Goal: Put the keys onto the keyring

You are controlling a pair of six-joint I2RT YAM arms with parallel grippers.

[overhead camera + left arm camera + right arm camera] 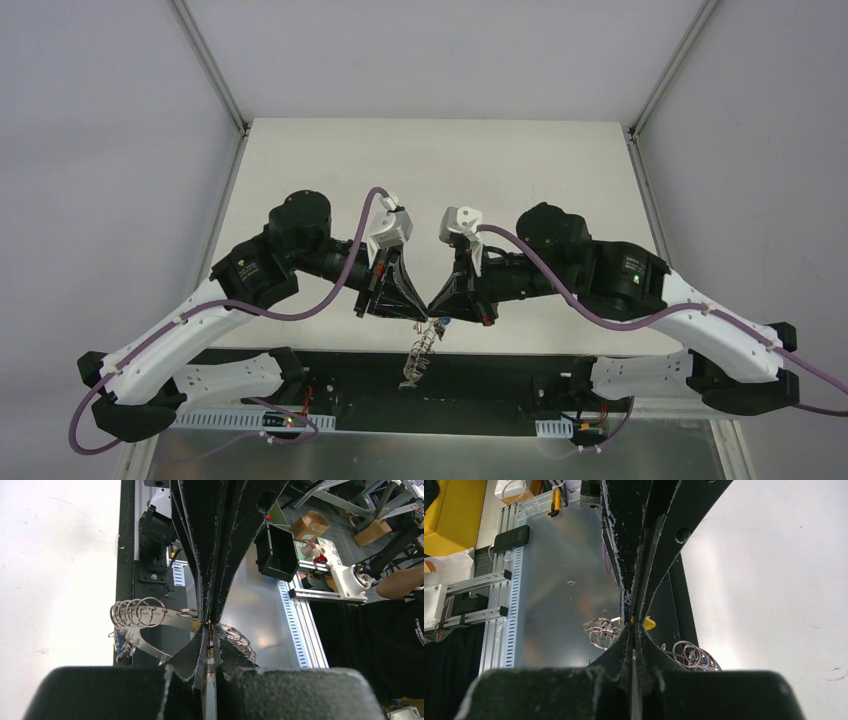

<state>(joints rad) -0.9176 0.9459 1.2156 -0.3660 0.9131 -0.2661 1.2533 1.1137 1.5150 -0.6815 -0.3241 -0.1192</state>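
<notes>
Both claws are pinched tight and meet tip to tip above the near edge of the desk (450,170). The left claw (207,626) is clamped on the keyring (138,612), with loops fanning out on both sides of its tips and the rest dangling below. The right claw (634,623) is squeezed shut too, and looks to be holding the yellow key (649,624), whose head pokes out right beside its tips. The blue key (443,322) hangs just under the right claw, among the loops.
</notes>
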